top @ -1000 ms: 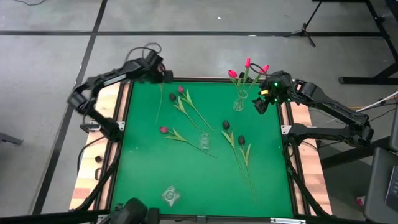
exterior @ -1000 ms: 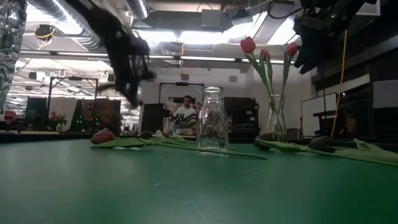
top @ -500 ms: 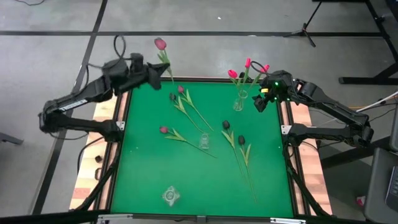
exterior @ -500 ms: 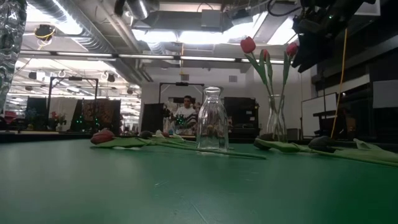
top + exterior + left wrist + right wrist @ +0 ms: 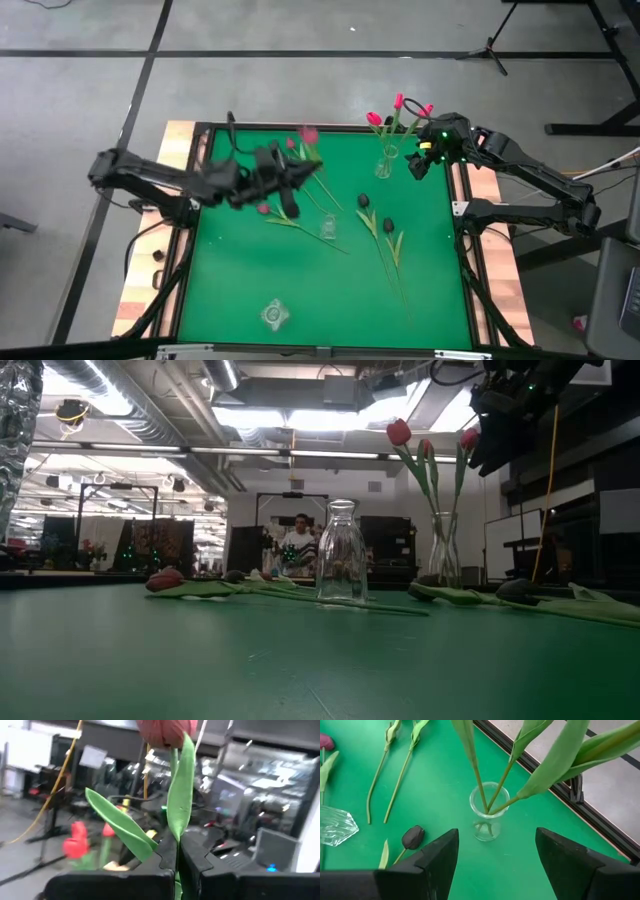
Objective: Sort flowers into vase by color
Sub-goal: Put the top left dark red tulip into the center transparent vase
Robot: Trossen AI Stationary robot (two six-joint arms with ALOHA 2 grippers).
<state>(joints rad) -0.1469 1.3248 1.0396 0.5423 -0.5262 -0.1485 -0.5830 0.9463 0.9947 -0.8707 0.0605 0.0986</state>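
My left end effector (image 5: pixel 290 172), clamped on a dusky mauve tulip (image 5: pixel 308 135), has swung in over the green surface (image 5: pixel 300 290) toward the empty bottle (image 5: pixel 328 228), while my right end effector (image 5: pixel 418 166) waits open beside the red-tulip vase (image 5: pixel 387 160).

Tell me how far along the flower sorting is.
Done: three bright pink tulips stand in the far vase. In hand: the left gripper holds a mauve tulip by its stem above the mat; the right gripper hangs open by the filled vase. Left: about five tulips lie on the mat, and the middle bottle is empty.
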